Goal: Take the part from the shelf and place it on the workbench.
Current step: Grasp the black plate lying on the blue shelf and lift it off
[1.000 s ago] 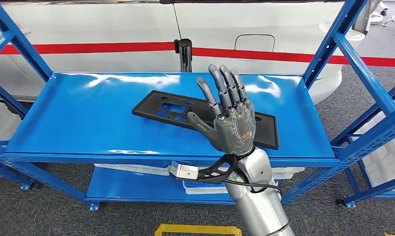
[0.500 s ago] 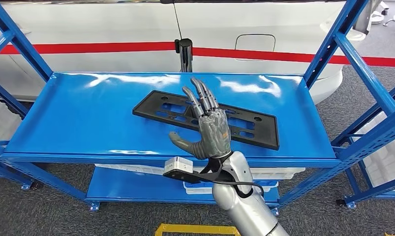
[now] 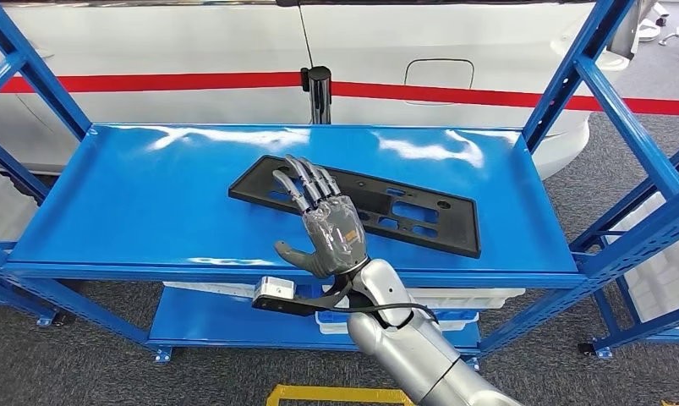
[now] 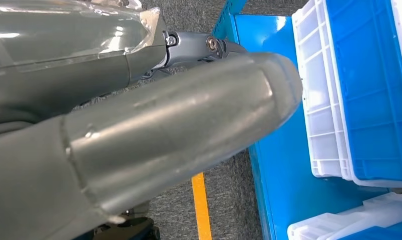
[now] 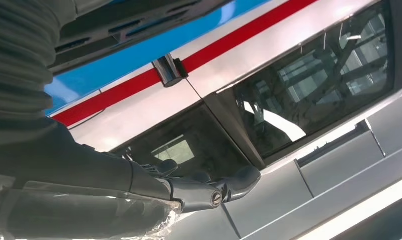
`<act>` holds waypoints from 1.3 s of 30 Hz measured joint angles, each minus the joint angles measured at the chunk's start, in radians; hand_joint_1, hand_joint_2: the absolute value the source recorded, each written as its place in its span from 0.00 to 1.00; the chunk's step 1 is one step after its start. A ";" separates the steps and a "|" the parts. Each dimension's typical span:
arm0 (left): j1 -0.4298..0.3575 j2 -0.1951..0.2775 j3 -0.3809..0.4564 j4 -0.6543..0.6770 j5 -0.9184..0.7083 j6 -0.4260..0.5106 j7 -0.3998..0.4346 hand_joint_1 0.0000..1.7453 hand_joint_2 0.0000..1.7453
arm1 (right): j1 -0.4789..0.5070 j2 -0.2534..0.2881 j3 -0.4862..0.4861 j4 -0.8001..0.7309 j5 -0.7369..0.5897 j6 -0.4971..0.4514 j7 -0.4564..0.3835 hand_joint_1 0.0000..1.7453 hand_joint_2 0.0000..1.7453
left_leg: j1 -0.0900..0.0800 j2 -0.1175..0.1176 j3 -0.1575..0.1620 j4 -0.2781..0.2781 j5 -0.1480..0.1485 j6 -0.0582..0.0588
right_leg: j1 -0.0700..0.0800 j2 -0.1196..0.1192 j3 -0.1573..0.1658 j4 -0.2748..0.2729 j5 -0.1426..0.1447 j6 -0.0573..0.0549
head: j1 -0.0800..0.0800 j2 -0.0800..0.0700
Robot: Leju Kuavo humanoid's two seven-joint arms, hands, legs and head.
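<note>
Your head view looks forward and down from high up onto the blue shelf (image 3: pixel 150 211), white vehicle (image 3: pixel 454 51) behind. Your left wrist view sits very close behind its robot hand (image 4: pixel 153 130), facing floor and white bins (image 4: pixel 329 100). Your right wrist view tilts toward the vehicle's window (image 5: pixel 309 85), seemingly sharing it.

Shelf top (image 3: pixel 133 203): bare blue surface left of the black part (image 3: pixel 420 216); blue uprights (image 3: pixel 572 76) flank both ends, chrome post (image 3: pixel 319 93) behind.
</note>
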 joint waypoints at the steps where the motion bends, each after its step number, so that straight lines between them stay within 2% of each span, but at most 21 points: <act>1: 0.000 0.000 0.000 0.000 0.000 0.000 0.000 0.00 0.00 | -0.002 0.001 0.002 0.009 0.001 -0.001 0.001 0.00 1.00 | 0.000 0.000 0.000 0.000 0.000 0.000 | 0.000 0.000 0.000 0.000 0.000 0.000 | 0.000 0.000; 5: 0.000 0.000 0.001 0.000 -0.001 -0.002 0.000 0.00 0.00 | -0.010 0.006 0.009 0.035 0.018 -0.013 0.007 0.00 1.00 | 0.000 0.000 0.000 0.000 0.000 0.000 | 0.000 0.000 0.000 0.000 0.000 0.000 | 0.000 0.000; 8: -0.001 0.000 0.001 0.000 -0.007 -0.015 0.000 0.00 0.00 | -0.019 0.009 0.017 0.069 0.085 -0.051 0.045 0.00 1.00 | 0.000 0.000 0.000 0.000 0.000 0.000 | 0.000 0.000 0.000 0.000 0.000 0.000 | 0.000 0.000; 13: -0.015 0.000 0.005 0.004 -0.015 -0.038 0.000 0.00 0.00 | -0.043 0.034 0.018 0.153 0.255 -0.083 0.141 0.00 1.00 | 0.000 0.000 0.000 0.000 0.000 0.000 | 0.000 0.000 0.000 0.000 0.000 0.000 | 0.000 0.000; 17: -0.026 0.000 0.013 0.012 -0.018 -0.052 0.000 0.00 0.00 | -0.064 0.048 0.012 0.215 0.479 -0.084 0.267 0.00 1.00 | 0.000 0.000 0.001 0.000 0.000 0.000 | 0.000 0.000 0.000 0.000 0.000 0.000 | 0.000 0.000; 19: -0.030 0.000 0.016 0.016 -0.019 -0.060 0.000 0.00 0.00 | -0.082 0.052 0.002 0.263 0.537 -0.084 0.320 0.00 1.00 | 0.000 0.000 0.000 0.000 0.000 0.000 | 0.000 0.000 0.000 0.000 0.000 0.000 | 0.000 0.000; 24: -0.044 0.000 0.019 0.028 -0.025 -0.078 0.000 0.00 0.00 | -0.127 0.055 -0.038 0.381 0.583 -0.085 0.394 0.00 1.00 | 0.000 0.000 0.000 0.000 0.000 0.000 | 0.000 0.000 0.000 0.000 0.000 0.000 | 0.000 0.000; 28: -0.052 0.000 0.022 0.037 -0.028 -0.087 0.000 0.00 0.00 | -0.165 0.051 -0.037 0.469 0.599 -0.081 0.492 0.00 1.00 | 0.000 0.000 0.000 0.000 0.000 0.000 | -0.001 0.000 0.000 0.000 0.000 0.000 | 0.000 0.000; 33: -0.062 0.000 0.032 0.047 -0.030 -0.102 0.000 0.00 0.00 | -0.225 0.043 -0.027 0.577 0.601 0.008 0.612 0.00 1.00 | 0.000 0.000 0.001 0.001 0.000 0.000 | -0.001 0.000 0.000 0.000 0.000 0.000 | 0.000 0.000; 39: -0.072 0.000 0.039 0.058 -0.030 -0.107 0.000 0.00 0.00 | -0.280 0.029 -0.027 0.651 0.601 0.051 0.645 0.00 1.00 | 0.000 0.001 0.003 0.000 0.000 0.000 | 0.000 0.001 0.002 0.000 0.000 0.000 | 0.000 0.000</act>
